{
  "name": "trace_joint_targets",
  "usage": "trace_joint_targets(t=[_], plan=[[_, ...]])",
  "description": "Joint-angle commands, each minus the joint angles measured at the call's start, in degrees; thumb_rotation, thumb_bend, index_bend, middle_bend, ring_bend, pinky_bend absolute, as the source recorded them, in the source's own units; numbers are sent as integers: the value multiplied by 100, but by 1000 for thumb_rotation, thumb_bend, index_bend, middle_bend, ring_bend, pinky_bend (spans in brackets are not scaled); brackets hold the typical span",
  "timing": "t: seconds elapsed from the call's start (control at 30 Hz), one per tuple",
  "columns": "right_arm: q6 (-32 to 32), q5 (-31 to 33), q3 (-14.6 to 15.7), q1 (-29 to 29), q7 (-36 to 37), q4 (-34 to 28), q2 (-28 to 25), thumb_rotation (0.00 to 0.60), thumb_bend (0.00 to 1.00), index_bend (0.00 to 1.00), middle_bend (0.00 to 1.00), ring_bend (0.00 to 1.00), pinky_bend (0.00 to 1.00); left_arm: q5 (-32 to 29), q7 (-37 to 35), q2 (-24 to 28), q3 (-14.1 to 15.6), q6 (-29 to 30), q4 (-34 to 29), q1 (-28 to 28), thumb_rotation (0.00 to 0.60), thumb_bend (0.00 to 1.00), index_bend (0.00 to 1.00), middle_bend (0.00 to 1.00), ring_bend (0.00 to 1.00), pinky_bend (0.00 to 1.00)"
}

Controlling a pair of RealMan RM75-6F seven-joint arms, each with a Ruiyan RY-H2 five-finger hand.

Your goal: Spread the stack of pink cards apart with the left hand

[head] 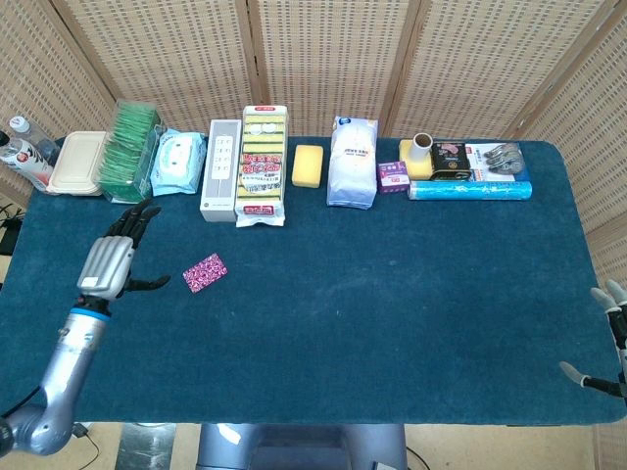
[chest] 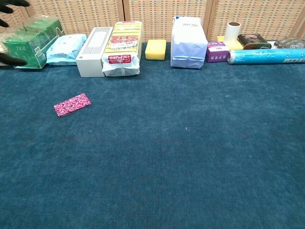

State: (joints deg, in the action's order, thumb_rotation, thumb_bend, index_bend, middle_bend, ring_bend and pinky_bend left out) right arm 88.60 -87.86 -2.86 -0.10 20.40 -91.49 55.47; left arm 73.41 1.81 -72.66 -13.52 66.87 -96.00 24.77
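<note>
The stack of pink patterned cards (head: pixel 205 272) (chest: pixel 72 104) lies flat on the blue table cloth as one tight pile, with nothing touching it. My left hand (head: pixel 110 262) is raised to the left of the stack, well apart from it, fingers spread and empty. In the chest view only its dark fingertips (chest: pixel 10 9) show at the top left corner. My right hand (head: pixel 607 338) shows only partly at the table's right edge, fingers apart and empty.
Along the back edge stand a green tea box (head: pixel 129 153), wet wipes (head: pixel 177 163), a white power strip box (head: pixel 220 170), a sponge pack (head: pixel 263 164), a yellow sponge (head: pixel 309 164), a white bag (head: pixel 353 162) and a blue roll (head: pixel 469 189).
</note>
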Motion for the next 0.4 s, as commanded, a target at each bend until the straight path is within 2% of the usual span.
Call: trace_joint_targets(t=[0.03,0.13,0.23,0.4], plan=[[30,19,-19,-7,-89,-14,24,600,0,60,0,0,0,1351,-1340,574,884,702,558,-888,600,117,31,0,0,122],[121,72,-74,-26,-319,-1,98,600,0,60,0,0,0,1576,-1342,730,1184,1099,550,-1234,600,112,2,0,0,117],[306,188,-184,-71,-682,22,226,600,0,61,0,0,0,1514,-942,884,1398,1309,337,-1539,600,104,0,0,0,112],[658,385,-384,-155,-1236,71,446,600,0,62,0,0,0,1619,-515,1061,1516,1636,-33,-1772,600,98,0,0,0,111]])
